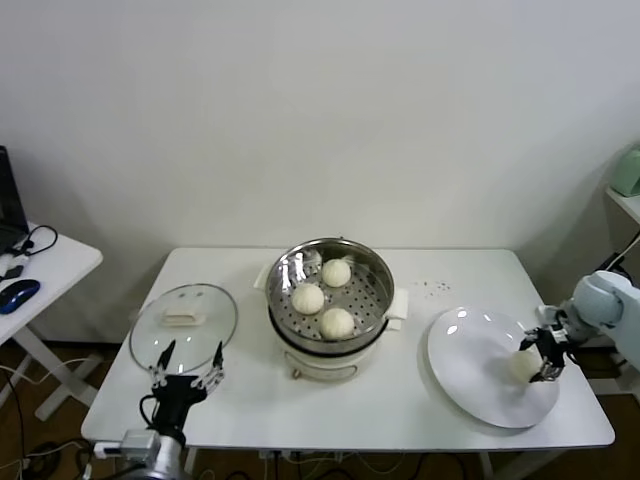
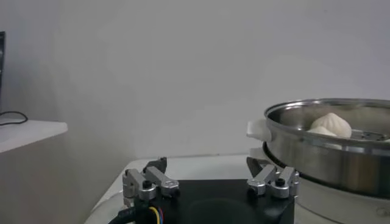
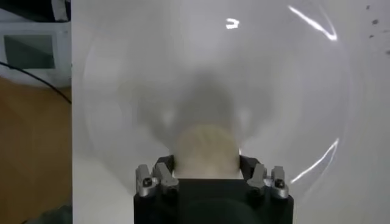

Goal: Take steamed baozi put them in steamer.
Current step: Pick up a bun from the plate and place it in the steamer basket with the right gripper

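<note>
A white table (image 1: 400, 400) carries a steamer (image 1: 330, 300) in the middle: a shiny steel basket with a holed bottom, sitting on a cream cooker base with side handles. Three steamed buns (image 1: 308, 298) already lie inside the basket, one toward the back, one on the robot's left, one at the front. In the left wrist view the steamer (image 2: 332, 152) rises just beyond the gripper and two of the buns (image 2: 332, 125) show over its rim.

To the robot's right of the steamer lies a flat white plate (image 1: 470, 350), well apart from it. The fourth bun (image 1: 525, 365) sits on the plate's far right part. The right gripper (image 1: 546, 357) is down at that bun, reaching in from the right edge of the table. In the right wrist view the bun (image 3: 206, 152) fills the gap between the jaws of the right gripper (image 3: 206, 173), which stand wide apart and close against both of its sides; the bun rests on the plate (image 3: 292, 91).

To the left of the steamer a round glass lid (image 1: 183, 320) with a small white handle lies flat on the table. The left gripper (image 1: 185, 372) hangs idle at the near edge of the table, just in front of the lid, its jaws spread wide and holding nothing; the left wrist view shows the same, the left gripper (image 2: 210, 182) with its jaws well apart

A second white table (image 1: 50, 270) stands off to the far left, with a blue mouse (image 1: 18, 294) on it
</note>
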Robot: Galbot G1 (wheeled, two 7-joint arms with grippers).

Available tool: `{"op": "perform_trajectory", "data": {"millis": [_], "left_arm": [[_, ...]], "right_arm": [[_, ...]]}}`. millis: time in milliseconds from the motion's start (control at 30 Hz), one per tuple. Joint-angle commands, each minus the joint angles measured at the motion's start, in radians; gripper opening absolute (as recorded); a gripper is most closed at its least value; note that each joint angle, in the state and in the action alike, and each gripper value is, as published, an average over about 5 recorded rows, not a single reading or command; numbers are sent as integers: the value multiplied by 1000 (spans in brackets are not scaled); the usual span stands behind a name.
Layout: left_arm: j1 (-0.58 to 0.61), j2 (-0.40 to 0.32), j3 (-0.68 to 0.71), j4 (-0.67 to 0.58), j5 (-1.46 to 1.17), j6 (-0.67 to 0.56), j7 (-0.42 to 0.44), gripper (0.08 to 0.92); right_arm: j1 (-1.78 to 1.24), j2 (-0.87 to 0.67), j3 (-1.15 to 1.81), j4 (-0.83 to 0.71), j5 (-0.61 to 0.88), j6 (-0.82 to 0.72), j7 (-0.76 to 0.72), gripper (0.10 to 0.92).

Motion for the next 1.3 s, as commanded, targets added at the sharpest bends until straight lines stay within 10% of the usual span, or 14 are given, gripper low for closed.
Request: {"op": "perform_trajectory", "data": {"millis": [33, 700, 1300], "left_arm": [[-3, -3, 6, -3, 6, 9, 2, 823], [-15, -1, 30, -27, 29, 11, 5, 823], [-20, 24, 18, -68, 12, 22, 2, 823]], "right_arm": [[253, -19, -199, 31, 235, -64, -5, 695], [947, 417, -752, -43, 955, -195, 51, 704], [812, 671, -816, -97, 1023, -229, 104, 704]]}}
